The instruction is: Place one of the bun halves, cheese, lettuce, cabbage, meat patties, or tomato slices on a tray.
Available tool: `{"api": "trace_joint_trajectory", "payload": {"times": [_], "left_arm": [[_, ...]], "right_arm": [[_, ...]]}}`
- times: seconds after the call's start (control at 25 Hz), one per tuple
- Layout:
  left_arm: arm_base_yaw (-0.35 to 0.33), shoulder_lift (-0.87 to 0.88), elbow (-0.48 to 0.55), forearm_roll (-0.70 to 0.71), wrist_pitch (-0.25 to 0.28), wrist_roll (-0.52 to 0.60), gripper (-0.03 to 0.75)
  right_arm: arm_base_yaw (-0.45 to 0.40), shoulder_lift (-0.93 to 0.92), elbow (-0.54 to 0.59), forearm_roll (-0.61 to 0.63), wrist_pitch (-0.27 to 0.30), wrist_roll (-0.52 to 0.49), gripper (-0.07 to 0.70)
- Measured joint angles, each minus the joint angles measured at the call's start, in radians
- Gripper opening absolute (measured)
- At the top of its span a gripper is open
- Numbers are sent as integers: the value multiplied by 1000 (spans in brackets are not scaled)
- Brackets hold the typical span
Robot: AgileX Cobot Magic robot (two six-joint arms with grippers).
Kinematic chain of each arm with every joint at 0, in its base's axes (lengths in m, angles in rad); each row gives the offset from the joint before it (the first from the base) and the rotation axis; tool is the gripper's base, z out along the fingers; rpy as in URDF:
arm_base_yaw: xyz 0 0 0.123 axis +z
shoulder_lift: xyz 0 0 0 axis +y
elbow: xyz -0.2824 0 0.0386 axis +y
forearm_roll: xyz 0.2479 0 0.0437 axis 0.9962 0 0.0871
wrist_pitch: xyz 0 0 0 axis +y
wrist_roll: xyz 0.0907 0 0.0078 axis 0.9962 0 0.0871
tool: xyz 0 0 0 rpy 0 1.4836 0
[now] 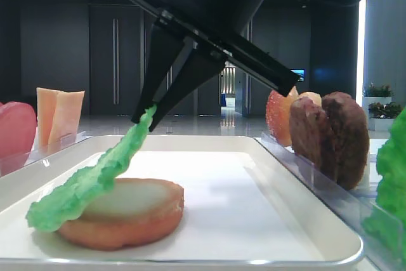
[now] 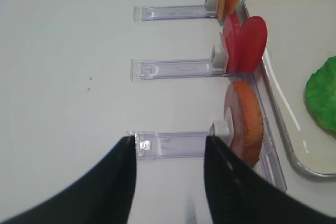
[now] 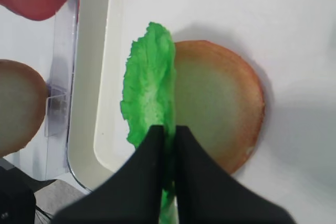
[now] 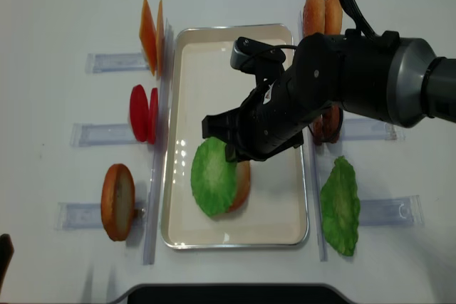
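My right gripper [image 3: 169, 132] is shut on the edge of the green lettuce [image 3: 149, 87] over the white tray [image 3: 86, 103]. The leaf [image 1: 89, 182] slopes down from the fingertips [image 1: 144, 117], and its lower part drapes on a bun half [image 1: 127, 214] lying flat on the tray [image 1: 254, 182]. From above, the lettuce [image 4: 214, 176] covers most of that bun half [image 4: 244, 186]. My left gripper [image 2: 170, 145] is open and holds nothing, above the table left of the tray, near an upright bun half [image 2: 244, 121].
Clear holders flank the tray. On the left stand cheese [image 4: 151, 37], tomato slices [image 4: 142, 113] and a bun half [image 4: 117, 201]. On the right stand bun halves [image 4: 320, 12], meat patties [image 1: 330, 134] and another green leaf [image 4: 340, 204], lettuce or cabbage.
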Motion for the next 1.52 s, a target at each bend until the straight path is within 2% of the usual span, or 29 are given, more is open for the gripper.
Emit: {"api": "trace_joint_trajectory", "payload": {"times": [0.48, 0.6, 0.84, 0.96, 1.08, 1.2, 1.36, 1.52], "left_arm": [[0, 0, 0, 0, 0, 0, 327], [0, 0, 0, 0, 0, 0, 327], [0, 0, 0, 0, 0, 0, 327], [0, 0, 0, 0, 0, 0, 327], [0, 0, 0, 0, 0, 0, 327], [0, 0, 0, 0, 0, 0, 327], [0, 0, 0, 0, 0, 0, 327], [0, 0, 0, 0, 0, 0, 327]], "right_arm": [[0, 0, 0, -49, 1, 0, 69], [0, 0, 0, -56, 1, 0, 142], [0, 0, 0, -121, 3, 67, 393], [-2, 0, -5, -139, 20, 79, 451], [-6, 0, -33, -165, 70, 96, 469], [-12, 0, -79, -252, 146, 169, 470], [-12, 0, -171, -393, 285, 285, 472], [-12, 0, -254, -459, 397, 311, 472]]}}
